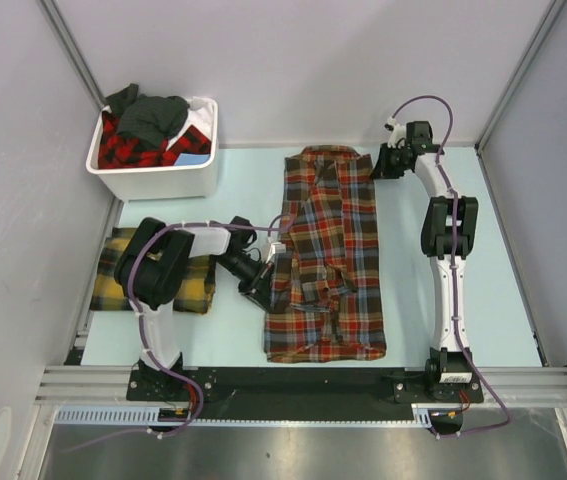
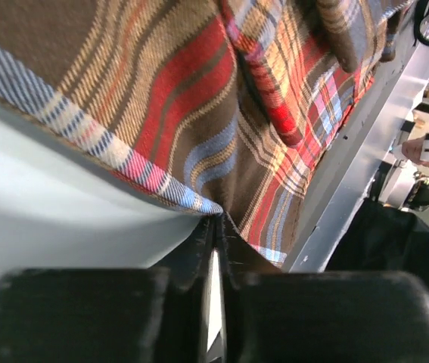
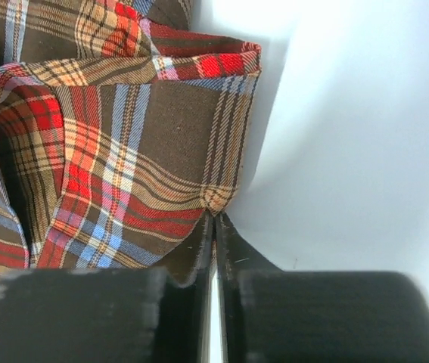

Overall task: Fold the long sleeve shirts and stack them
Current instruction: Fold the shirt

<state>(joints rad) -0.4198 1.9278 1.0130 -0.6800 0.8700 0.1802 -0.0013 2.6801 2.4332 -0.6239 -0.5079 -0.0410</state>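
Observation:
A red-brown plaid long sleeve shirt [image 1: 328, 260] with blue lines lies lengthwise in the middle of the table, collar at the far end and partly folded. My left gripper [image 1: 275, 252] sits at its left edge, and the left wrist view shows the jaws [image 2: 219, 221] shut on the hem of the plaid cloth [image 2: 199, 98]. My right gripper [image 1: 376, 165] is at the far right corner near the collar, and it [image 3: 215, 217] is shut on a corner of the fabric [image 3: 123, 151]. A folded yellow-and-dark-green shirt [image 1: 123, 285] lies at the left, partly under the left arm.
A white bin [image 1: 153, 182] at the far left corner holds a red-black plaid shirt [image 1: 128, 150] and a dark grey one [image 1: 153, 115]. Grey walls close in the pale table [image 1: 233, 335] on three sides. A metal rail runs along the near edge.

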